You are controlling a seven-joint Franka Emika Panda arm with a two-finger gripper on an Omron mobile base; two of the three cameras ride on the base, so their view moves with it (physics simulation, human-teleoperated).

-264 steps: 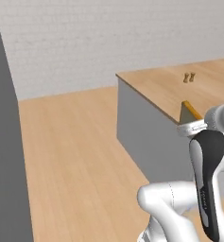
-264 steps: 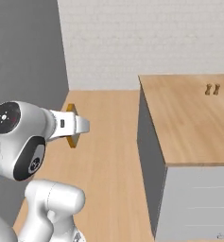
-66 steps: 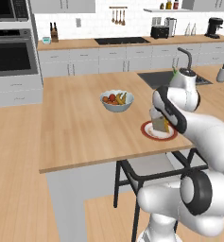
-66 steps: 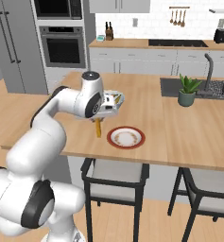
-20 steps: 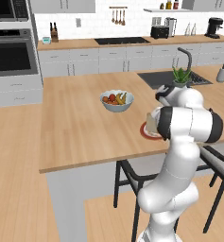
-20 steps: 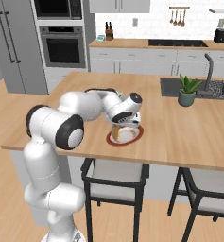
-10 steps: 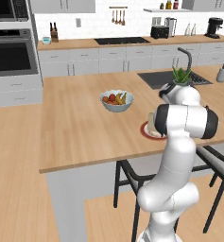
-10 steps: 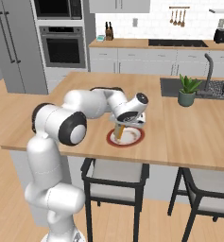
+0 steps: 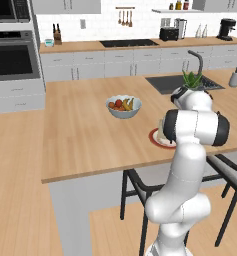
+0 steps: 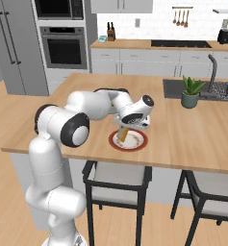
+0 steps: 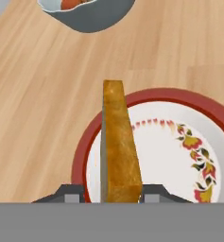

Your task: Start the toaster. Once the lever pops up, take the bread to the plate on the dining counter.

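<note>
Near the worktop's (image 10: 192,144) front edge, the bread (image 11: 118,146) stands edgewise on the plate (image 11: 198,111), between slightly parted jaws.

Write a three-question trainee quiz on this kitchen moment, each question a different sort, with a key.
1. True or false: the bread stands on edge over the plate between the tips of the claw.
2. Multiple choice: what sits beyond the plate on the dining counter in the hand view? A) a kettle B) the fruit bowl C) a cutting board
3. Fill in: in the right base view, the potted plant stands next to the ______.

Key: 1 true; 2 B; 3 sink
</note>
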